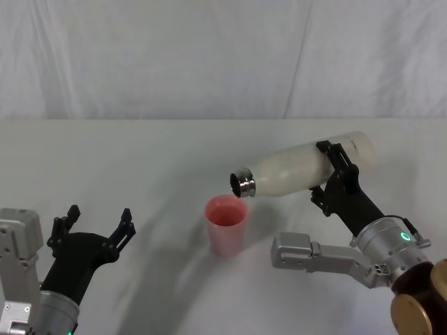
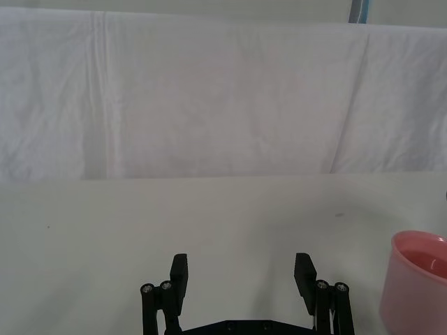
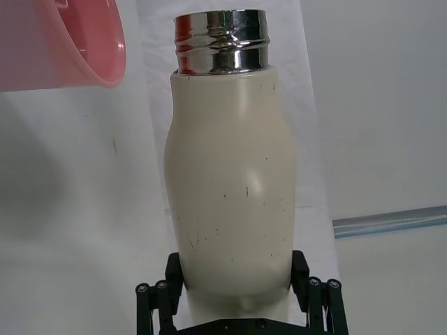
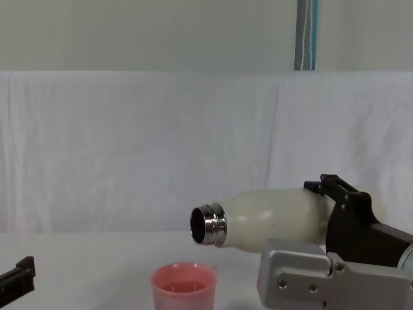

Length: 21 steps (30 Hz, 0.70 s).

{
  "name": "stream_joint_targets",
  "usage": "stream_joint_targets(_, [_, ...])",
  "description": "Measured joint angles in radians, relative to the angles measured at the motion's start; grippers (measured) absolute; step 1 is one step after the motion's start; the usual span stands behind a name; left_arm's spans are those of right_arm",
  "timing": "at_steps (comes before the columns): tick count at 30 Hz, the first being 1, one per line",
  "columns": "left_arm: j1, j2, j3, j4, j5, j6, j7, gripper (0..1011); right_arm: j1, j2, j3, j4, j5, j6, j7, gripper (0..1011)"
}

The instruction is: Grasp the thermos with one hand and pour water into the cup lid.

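Over the table's middle: I see the thermos (image 1: 300,169) tipped almost flat, steel neck pointing left, mouth just above and to the right of the cup lid's rim.
Right gripper (image 1: 334,171): my jaws clamp the thermos body toward its base; in the right wrist view the fingers (image 3: 155,296) sit either side of the cream wall.
Cup lid (image 1: 226,224): pink, upright on the table (image 1: 140,160), near centre, below the neck.
Cup contents: I see a pale wet sheen inside from the left wrist view; the level I cannot tell.
Left gripper (image 1: 98,222): parked near left, off the cup, jaws wide, holding nothing.
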Motion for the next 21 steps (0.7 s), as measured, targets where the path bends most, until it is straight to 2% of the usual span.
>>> stream_joint_targets(21, [0.000, 0.000, 0.000, 0.000, 0.000, 0.000, 0.000, 1001, 0.008, 0.009, -0.013, 0.007, -0.024, 0.007, -0.010, 950])
